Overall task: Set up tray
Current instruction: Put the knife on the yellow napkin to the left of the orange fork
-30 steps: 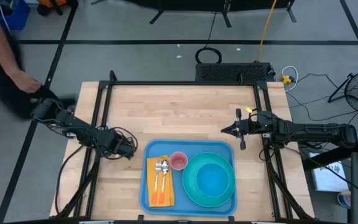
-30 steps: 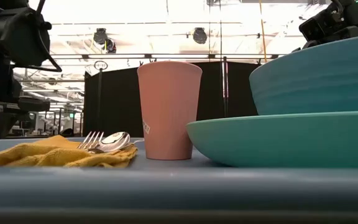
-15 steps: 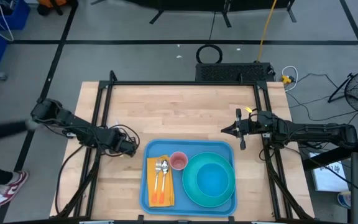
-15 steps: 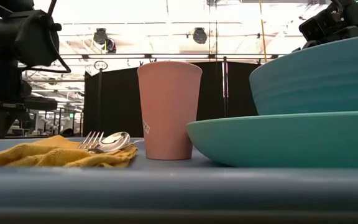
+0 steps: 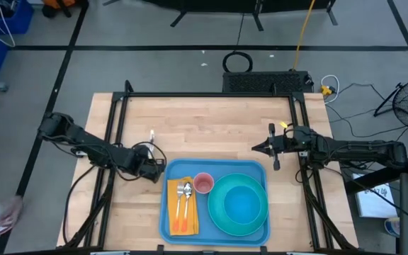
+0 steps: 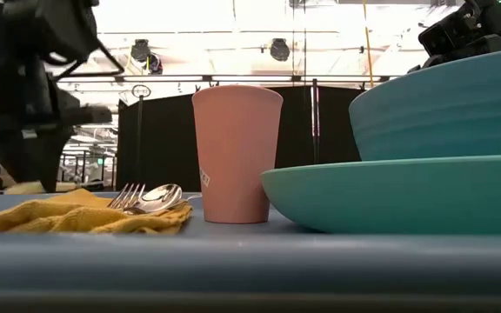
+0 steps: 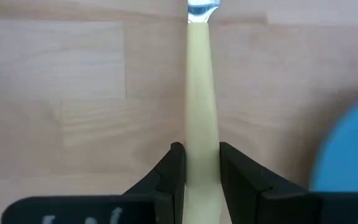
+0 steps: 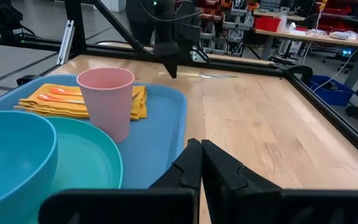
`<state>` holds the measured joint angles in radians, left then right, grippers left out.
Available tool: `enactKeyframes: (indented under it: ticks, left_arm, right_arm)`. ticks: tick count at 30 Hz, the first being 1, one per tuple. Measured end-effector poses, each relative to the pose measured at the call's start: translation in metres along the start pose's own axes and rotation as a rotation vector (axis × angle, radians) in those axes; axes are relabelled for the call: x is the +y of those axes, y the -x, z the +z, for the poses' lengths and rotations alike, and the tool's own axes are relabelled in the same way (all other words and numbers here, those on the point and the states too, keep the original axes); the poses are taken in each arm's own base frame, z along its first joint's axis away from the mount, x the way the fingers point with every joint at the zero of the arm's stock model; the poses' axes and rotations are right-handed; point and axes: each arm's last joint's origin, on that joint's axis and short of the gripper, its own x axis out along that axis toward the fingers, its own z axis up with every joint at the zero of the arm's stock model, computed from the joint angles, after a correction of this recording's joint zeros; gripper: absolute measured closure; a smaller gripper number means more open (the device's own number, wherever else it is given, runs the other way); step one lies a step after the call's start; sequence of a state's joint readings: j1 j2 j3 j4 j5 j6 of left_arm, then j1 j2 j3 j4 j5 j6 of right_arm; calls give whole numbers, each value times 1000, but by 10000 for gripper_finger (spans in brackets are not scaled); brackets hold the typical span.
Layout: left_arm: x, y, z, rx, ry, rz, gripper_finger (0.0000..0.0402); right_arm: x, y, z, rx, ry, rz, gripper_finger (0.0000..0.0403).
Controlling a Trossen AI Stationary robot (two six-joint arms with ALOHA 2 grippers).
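Our left jaws pinch the pale handle of a knife, which runs straight out ahead of them over the table, its metal end farthest from us. The tray lies just beside these jaws, on their side toward the table's middle; its blue corner shows at the edge of the left wrist view. We judge the coming move to be a short carry sideways onto the tray, where the napkin with fork and spoon, the cup and the bowl on its plate already sit. Our left arm is the nearer. Our right jaws are pressed together, empty, waiting beyond the tray's far right corner.
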<state>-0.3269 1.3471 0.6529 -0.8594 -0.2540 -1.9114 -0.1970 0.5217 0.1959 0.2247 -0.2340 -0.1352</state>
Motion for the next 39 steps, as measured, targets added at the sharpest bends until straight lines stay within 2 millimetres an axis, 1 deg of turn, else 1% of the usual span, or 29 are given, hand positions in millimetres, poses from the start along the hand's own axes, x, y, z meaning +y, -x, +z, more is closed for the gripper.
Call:
enactKeyframes:
  ticks: [2, 4, 7, 10, 13, 18, 22, 26, 32, 35, 39]
  left_arm:
    - [-8, 9, -3, -1, -36, -45, 321]
    - [-19, 22, -7, -5, -53, -125, 321]
    - [-28, 39, -17, -9, -84, -221, 321]
    - [-35, 54, -32, -14, -90, -336, 320]
    - [-42, 60, -51, -8, -71, -404, 320]
    - [-56, 56, -90, 25, -9, -397, 319]
    - [-74, 51, -122, 37, 32, -377, 318]
    - [-97, 58, -149, 54, 62, -384, 318]
    - [-126, 74, -177, 40, 78, -343, 321]
    - [-132, 80, -188, 17, 77, -295, 321]
    - [-135, 86, -197, 48, 72, -230, 320]
  right_arm:
    - [0, 0, 1, -11, -1, -1, 403]
    - [0, 0, 2, -24, -13, -2, 403]
    - [0, 0, 3, -35, -11, -1, 403]
    - [0, 0, 4, -39, -10, -2, 403]
    - [0, 0, 4, -39, -9, -2, 403]
    - [0, 0, 4, -39, 1, -2, 403]
    - [-1, 0, 4, -45, 23, -4, 403]
    - [-1, 0, 6, -64, 22, -8, 403]
    - [0, 0, 5, -47, -45, -2, 403]
    - [0, 0, 1, -15, -67, 1, 403]
    - [0, 0, 0, 3, -72, 3, 403]
